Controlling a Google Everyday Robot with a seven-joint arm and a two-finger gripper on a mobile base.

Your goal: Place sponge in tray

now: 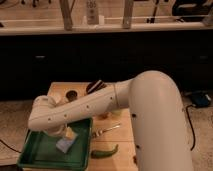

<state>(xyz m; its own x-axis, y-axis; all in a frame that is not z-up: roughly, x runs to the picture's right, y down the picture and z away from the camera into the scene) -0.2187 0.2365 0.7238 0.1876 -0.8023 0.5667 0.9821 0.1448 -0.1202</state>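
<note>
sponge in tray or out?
In. The pale blue sponge lies on the floor of the green tray, inside its rim, with the gripper just above it.

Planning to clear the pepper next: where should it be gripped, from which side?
Probably take the green pepper across its middle, from above: it lies flat, long and curved, beside the tray. The gripper hangs over the sponge in the tray.
</note>
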